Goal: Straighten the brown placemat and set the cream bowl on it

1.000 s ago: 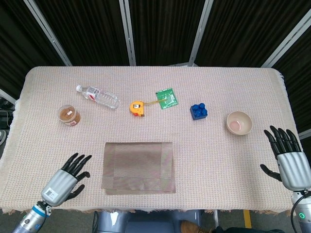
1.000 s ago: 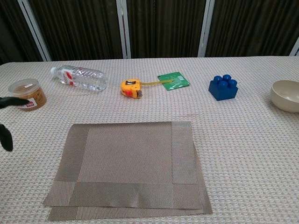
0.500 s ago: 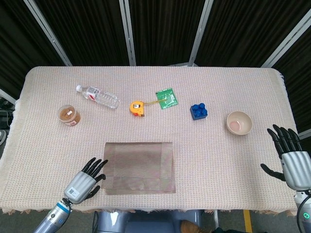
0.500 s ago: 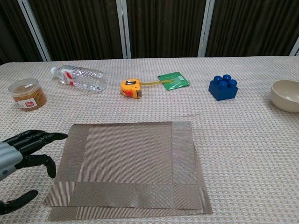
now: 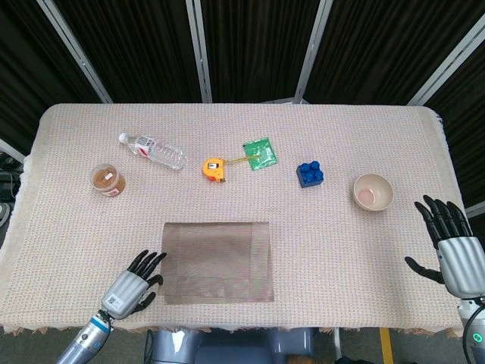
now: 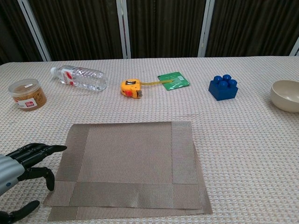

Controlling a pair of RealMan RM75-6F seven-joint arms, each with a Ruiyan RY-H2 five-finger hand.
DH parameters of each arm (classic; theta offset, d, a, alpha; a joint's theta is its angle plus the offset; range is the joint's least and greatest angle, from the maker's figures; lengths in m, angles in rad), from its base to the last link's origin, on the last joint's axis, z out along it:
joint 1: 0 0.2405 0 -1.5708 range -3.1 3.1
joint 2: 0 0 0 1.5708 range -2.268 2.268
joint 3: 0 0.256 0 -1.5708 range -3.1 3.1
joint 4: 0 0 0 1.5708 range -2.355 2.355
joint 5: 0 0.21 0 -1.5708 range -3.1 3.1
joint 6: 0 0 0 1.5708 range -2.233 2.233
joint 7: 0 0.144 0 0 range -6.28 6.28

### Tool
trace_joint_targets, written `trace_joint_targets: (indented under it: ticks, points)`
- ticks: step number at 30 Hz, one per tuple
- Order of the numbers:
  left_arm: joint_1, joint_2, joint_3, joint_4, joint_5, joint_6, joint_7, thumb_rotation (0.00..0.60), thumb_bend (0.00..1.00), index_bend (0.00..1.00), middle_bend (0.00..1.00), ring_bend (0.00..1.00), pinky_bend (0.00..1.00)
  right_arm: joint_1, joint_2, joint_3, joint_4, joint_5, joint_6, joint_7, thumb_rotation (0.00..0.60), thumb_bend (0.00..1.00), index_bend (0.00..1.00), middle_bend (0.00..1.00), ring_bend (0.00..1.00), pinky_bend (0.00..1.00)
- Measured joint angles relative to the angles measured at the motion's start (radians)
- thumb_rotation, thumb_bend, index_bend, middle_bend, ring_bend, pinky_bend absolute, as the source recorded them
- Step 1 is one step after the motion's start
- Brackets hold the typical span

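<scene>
The brown placemat (image 5: 218, 261) (image 6: 131, 165) lies near the table's front edge. The cream bowl (image 5: 373, 191) (image 6: 286, 95) stands far to the right, apart from the mat. My left hand (image 5: 133, 282) (image 6: 21, 161) is open at table height just left of the mat's near left corner, fingers spread and pointing toward it. My right hand (image 5: 453, 246) is open at the table's right edge, below the bowl, holding nothing; the chest view does not show it.
Along the back stand a brown-lidded jar (image 5: 107, 180), a lying water bottle (image 5: 152, 151), a yellow tape measure (image 5: 214, 168), a green packet (image 5: 260, 154) and a blue brick (image 5: 310, 174). The woven tablecloth (image 5: 341, 250) covers the whole table.
My left hand swung right and toward the front, ending beside the mat's left corner. The right hand barely moved. Mat and bowl stayed put.
</scene>
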Motion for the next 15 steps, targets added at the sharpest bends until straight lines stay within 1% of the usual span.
trace_joint_targets:
  ticks: [6,15]
  points:
    - [0.002,-0.014,0.013,0.026,0.011,0.022,-0.014,0.600,0.43,0.41,0.00,0.00,0.00,0.001,0.001,-0.001,-0.001,-0.003,-0.007,0.004,0.600,0.04,0.00,0.00,0.00,0.00]
    - [0.001,-0.052,0.019,0.082,0.015,0.039,-0.015,0.600,0.43,0.44,0.00,0.00,0.00,-0.003,0.007,0.005,-0.005,-0.007,0.002,0.042,0.600,0.04,0.00,0.00,0.00,0.00]
